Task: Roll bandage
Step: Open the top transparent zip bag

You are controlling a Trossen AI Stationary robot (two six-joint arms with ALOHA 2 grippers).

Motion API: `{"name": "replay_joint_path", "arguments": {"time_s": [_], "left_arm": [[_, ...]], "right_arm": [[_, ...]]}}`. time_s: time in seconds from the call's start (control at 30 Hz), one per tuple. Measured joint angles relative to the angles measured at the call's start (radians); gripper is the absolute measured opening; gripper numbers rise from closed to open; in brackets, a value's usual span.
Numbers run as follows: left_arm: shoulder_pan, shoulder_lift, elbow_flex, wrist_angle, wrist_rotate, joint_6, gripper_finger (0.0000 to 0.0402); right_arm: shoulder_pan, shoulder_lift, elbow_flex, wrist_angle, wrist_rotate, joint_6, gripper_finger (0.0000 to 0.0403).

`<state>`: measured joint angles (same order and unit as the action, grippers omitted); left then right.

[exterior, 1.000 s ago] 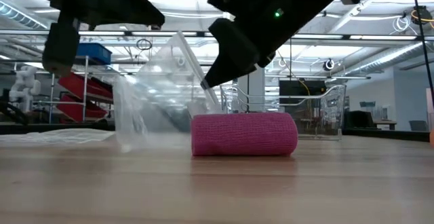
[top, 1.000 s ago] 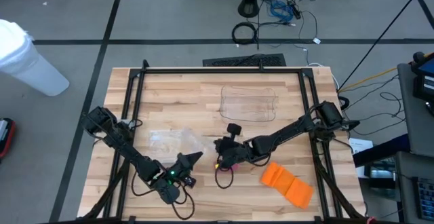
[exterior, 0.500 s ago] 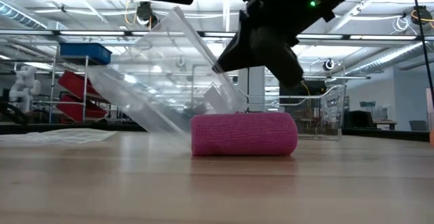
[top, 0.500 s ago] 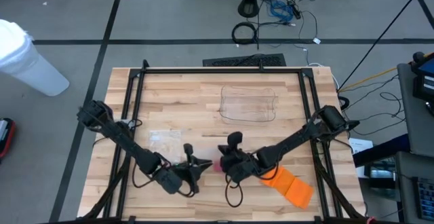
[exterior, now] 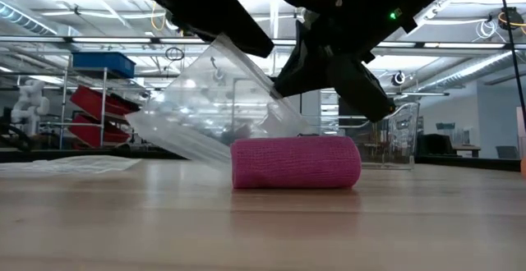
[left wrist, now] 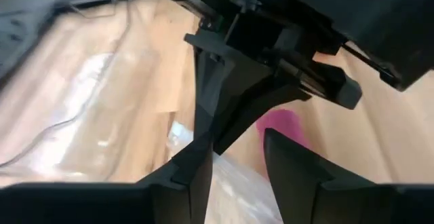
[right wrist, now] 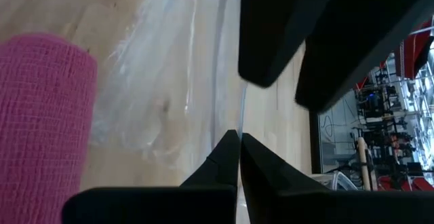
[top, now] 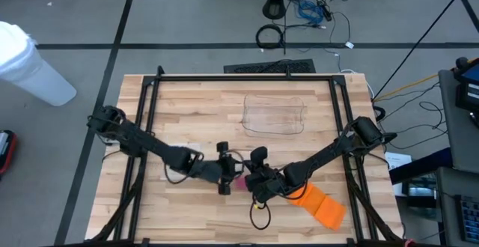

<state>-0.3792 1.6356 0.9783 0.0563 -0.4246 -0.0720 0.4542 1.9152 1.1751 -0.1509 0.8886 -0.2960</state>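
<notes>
Wooden slats of the table (top: pixel 187 105) fill the high view; the left gripper (top: pixel 227 170), moved rightward to centre, is parted. Low view: a pink rolled bandage (exterior: pixel 296 163) lies mid-frame, ahead of the clear plastic bag (exterior: pixel 205 111) pinched by the clenched right gripper (right wrist: pixel 239 157).

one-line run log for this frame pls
left gripper: open, at clear plastic bag | right gripper: shut on bag edge | pink rolled bandage: on wooden table

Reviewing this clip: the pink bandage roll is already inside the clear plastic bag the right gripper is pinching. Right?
Not quite. The pink bandage roll lies on the bare table, outside the clear plastic bag; the low view shows the bag lifted beside and behind it. The right gripper does pinch the bag's edge, as the right wrist view shows.
</notes>
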Motion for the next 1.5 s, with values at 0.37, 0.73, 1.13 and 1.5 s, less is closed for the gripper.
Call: {"name": "replay_joint_path", "arguments": {"time_s": [0.37,0.73,1.13,1.5], "left_arm": [[0.057,0.038,-0.001,-0.157,0.024,-0.088,0.014],[0.049,0.058,-0.001,-0.149,-0.109,-0.097,0.0121],[0.032,0.058,-0.001,-0.147,-0.127,-0.106,0.0006],[0.036,0.058,-0.005,-0.157,-0.182,-0.234,0.0002]], "right_arm": [[0.002,0.0,0.019,0.0,0.0,0.003,0.0],[0.001,0.0,0.064,-0.026,-0.008,0.023,0.0],[-0.009,-0.001,0.064,-0.186,-0.056,0.207,0.0],[-0.003,-0.012,0.063,-0.178,0.022,0.307,0.0024]]}}
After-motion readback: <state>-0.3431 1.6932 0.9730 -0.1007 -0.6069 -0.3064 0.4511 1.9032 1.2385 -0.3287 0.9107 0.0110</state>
